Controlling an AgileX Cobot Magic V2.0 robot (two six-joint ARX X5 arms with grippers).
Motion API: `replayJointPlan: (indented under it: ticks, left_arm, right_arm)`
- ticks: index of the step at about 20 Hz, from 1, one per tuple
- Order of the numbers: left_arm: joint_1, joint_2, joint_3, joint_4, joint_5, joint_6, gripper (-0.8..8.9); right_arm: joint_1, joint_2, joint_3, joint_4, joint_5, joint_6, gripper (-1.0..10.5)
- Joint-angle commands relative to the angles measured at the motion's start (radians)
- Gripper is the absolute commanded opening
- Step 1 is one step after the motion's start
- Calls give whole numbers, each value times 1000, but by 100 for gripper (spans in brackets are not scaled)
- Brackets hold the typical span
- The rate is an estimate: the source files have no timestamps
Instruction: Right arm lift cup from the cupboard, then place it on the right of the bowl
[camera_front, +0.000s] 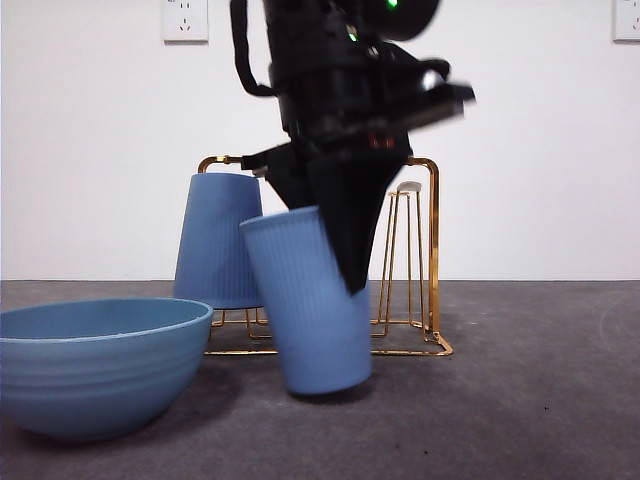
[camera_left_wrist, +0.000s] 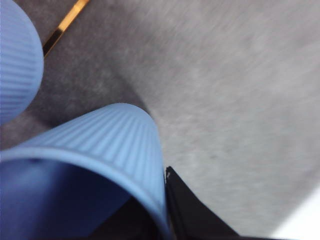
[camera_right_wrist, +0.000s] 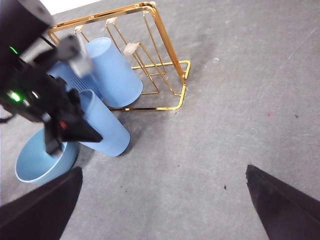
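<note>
Here, the cup (camera_front: 310, 300) (camera_left_wrist: 115, 145) (camera_right_wrist: 102, 125) is off the cupboard and low over the grey surface (camera_front: 520, 400) (camera_right_wrist: 215, 125), tilted so that its open rim leans toward the bowl while its narrower base points down and away; whether the base touches the surface or hangs just above it cannot be told, though a dark shadow lies right under it. It is the left end effector (camera_front: 345, 250) (camera_left_wrist: 170, 200) (camera_right_wrist: 75, 130), not the right one, that holds it: the left wrist view shows one black jaw pressed against the outside of the ribbed wall just below the rim, and the front view shows the dark tapered fingers coming down from above over the rim on the side away from the bowl. In the front view the cup is just in front of the cupboard (camera_front: 433, 250) (camera_right_wrist: 165, 50) and to the right of the bowl (camera_front: 95, 365) (camera_right_wrist: 35, 162), near it but apart. A second blue cup (camera_front: 218, 240) (camera_left_wrist: 15, 60) (camera_right_wrist: 112, 70) sits upside down on the gold wire rack, behind and beside the held one, and at the rack's other end a bare upright peg with a pale cap (camera_front: 408, 187) (camera_right_wrist: 131, 48) stands free. The right end effector (camera_right_wrist: 165, 200) hovers well apart from all of this, above bare surface, its two jaws spread wide with nothing between them. On the white wall behind, a socket plate (camera_front: 185, 18) shows near the top.
</note>
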Motion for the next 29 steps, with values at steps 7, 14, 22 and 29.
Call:
replayJointPlan:
  ticks: [7, 14, 22, 29]
  left_arm:
    - [-60, 58, 28, 6, -95, 47, 76]
    - [-58, 50, 57, -19, -95, 27, 479]
    - [-58, -165, 64, -63, -94, 17, 479]
    - [93, -726, -245, -16, -95, 31, 467]
  right_arm:
    - [6, -1, 10, 3, 7, -24, 512]
    - [6, -1, 10, 3, 7, -23, 512]
    - [6, -1, 10, 3, 26, -23, 512]
    - [6, -1, 10, 73, -96, -157, 512]
